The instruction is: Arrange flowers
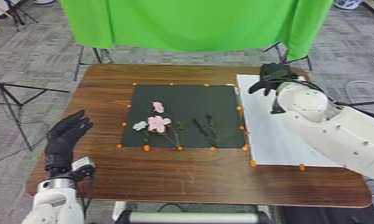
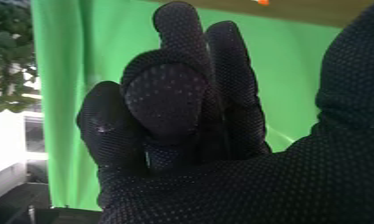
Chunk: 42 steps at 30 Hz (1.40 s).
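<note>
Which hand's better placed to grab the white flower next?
Left, I'd say. The left hand is just left of the dark mat, nearer the white flower. The right hand is across the mat, over the white sheet's far end.

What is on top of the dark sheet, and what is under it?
Two pink flowers, a small white flower and thin green stems lie on the dark sheet. What lies beneath it is covered.

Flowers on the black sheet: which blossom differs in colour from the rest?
The white blossom, just left of the larger pink blossom; that one and the smaller pink blossom are both pink.
</note>
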Each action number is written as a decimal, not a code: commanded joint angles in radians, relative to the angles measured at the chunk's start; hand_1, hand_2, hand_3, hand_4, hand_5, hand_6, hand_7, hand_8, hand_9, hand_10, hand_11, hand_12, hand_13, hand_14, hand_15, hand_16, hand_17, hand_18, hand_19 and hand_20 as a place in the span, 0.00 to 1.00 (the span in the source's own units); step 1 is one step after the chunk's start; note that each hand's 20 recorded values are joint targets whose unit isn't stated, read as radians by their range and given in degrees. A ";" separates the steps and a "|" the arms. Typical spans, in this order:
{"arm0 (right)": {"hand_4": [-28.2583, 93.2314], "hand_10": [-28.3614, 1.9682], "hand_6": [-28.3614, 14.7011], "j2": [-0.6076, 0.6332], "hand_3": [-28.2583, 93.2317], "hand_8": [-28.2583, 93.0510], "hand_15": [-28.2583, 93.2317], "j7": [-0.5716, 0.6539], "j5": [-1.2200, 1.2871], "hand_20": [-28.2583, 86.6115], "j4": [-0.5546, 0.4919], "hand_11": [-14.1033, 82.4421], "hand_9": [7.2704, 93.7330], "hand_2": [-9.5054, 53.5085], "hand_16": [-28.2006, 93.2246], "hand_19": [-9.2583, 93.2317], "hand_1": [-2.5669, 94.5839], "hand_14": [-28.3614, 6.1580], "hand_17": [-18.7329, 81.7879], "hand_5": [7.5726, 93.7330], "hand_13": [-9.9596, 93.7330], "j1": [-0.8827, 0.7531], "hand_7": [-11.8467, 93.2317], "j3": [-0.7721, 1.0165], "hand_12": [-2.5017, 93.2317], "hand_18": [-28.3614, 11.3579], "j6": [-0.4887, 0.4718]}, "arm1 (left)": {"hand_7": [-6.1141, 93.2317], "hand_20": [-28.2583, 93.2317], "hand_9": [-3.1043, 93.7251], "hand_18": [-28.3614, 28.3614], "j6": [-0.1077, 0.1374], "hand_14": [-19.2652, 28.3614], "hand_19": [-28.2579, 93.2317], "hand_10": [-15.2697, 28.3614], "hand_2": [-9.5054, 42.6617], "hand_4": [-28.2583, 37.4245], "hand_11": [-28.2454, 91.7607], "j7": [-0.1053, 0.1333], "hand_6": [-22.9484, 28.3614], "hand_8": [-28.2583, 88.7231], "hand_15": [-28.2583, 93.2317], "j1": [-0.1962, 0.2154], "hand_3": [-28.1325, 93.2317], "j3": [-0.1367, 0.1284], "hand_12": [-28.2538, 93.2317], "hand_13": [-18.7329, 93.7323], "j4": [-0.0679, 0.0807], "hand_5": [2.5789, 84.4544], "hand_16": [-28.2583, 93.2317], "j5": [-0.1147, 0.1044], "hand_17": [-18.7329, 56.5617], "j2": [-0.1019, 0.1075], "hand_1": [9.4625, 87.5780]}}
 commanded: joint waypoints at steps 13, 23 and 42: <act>0.12 0.47 0.68 0.055 0.77 0.16 0.71 0.056 0.006 0.68 0.029 0.36 0.85 0.00 0.47 1.00 0.30 0.63 0.76 0.67 0.94 -0.128 0.25 0.111 0.25 0.28 -0.091 | 0.29 0.41 0.52 0.74 0.011 0.74 0.40 0.63 0.02 0.28 0.46 -0.005 0.46 0.15 0.46 0.023 0.82 -0.001 0.33 0.54 -0.012 0.58 0.22 -0.003 0.42 -0.014 0.41; 0.12 0.53 0.67 0.053 0.79 0.17 0.70 0.054 0.095 0.68 0.035 0.35 0.87 0.00 0.46 1.00 0.42 0.68 0.79 0.67 0.97 -0.200 0.26 0.134 0.24 0.32 0.014 | 0.29 0.41 0.53 0.74 0.004 0.74 0.41 0.63 0.02 0.28 0.45 -0.009 0.45 0.15 0.47 0.019 0.82 0.003 0.33 0.54 -0.010 0.58 0.22 -0.003 0.42 -0.013 0.40; 0.08 0.62 0.65 0.069 0.75 0.30 0.72 -0.051 0.076 0.71 -0.190 0.31 0.97 0.00 0.46 1.00 0.62 0.74 0.84 0.82 1.00 -0.093 0.30 0.063 0.33 0.36 0.304 | 0.29 0.41 0.53 0.75 0.002 0.74 0.41 0.63 0.03 0.28 0.45 -0.012 0.46 0.15 0.47 0.026 0.82 -0.010 0.33 0.53 -0.012 0.58 0.22 -0.004 0.42 -0.007 0.40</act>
